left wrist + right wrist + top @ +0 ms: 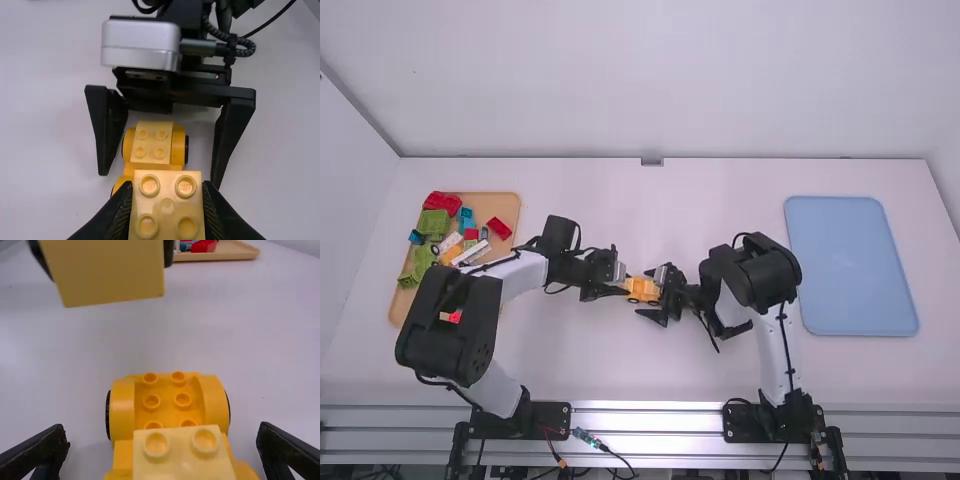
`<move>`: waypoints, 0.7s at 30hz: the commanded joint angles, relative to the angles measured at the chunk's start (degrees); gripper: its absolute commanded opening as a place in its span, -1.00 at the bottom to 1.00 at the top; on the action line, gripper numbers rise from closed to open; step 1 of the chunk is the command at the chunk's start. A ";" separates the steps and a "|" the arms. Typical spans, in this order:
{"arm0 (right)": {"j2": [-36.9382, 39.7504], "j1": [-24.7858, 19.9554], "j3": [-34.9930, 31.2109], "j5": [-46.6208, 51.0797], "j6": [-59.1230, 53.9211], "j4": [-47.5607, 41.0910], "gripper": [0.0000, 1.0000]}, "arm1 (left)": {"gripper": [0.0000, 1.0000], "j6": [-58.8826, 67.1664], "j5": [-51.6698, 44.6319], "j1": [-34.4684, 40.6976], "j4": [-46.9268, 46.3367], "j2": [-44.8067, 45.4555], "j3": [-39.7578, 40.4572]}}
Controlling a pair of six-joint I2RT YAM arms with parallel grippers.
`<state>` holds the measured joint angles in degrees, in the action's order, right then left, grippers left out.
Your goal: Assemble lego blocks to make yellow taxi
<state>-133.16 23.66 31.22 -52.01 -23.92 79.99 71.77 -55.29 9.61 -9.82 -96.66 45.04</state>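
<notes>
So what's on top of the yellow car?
On the car, a pale yellow block sits at one end, and bare round bumps show at the other. What's under that block is covered, so I can't tell.

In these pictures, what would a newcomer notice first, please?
Probably the pale yellow plastic block held in the left gripper over the white table. Close by, an orange wheeled base stands between the right gripper's open fingers. Then, perhaps, the flat blue tray at the right.
</notes>
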 commanded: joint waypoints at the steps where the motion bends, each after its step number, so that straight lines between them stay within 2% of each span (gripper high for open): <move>1: -1.71 -0.04 2.84 1.40 -2.15 -6.11 0.98 | -0.96 -0.24 -1.16 -0.20 -0.50 -0.46 0.33; 3: -1.69 -0.02 5.27 -1.68 -4.33 -11.23 0.99 | -0.96 0.76 -1.07 -0.20 -1.24 -0.46 0.33; 7: -1.67 -0.79 5.68 -2.25 -5.05 -12.28 0.99 | -0.96 1.38 -0.59 -0.22 -2.27 -0.46 0.31; 15: 1.20 -1.22 -2.78 2.73 -3.17 -0.34 0.98 | -0.96 1.07 -0.63 -0.15 -1.39 -1.11 0.31; 17: 2.27 -1.20 -3.72 3.21 -3.31 -0.47 0.98 | -0.97 1.05 -0.61 -0.20 -1.37 -1.33 0.33; 21: 6.94 -1.16 -4.09 4.37 -3.94 -6.13 0.98 | -0.96 1.03 -0.66 -0.22 -0.74 -2.45 0.33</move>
<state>-128.73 22.50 27.33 -50.00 -26.98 74.94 72.42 -54.87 9.61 -10.41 -97.97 45.04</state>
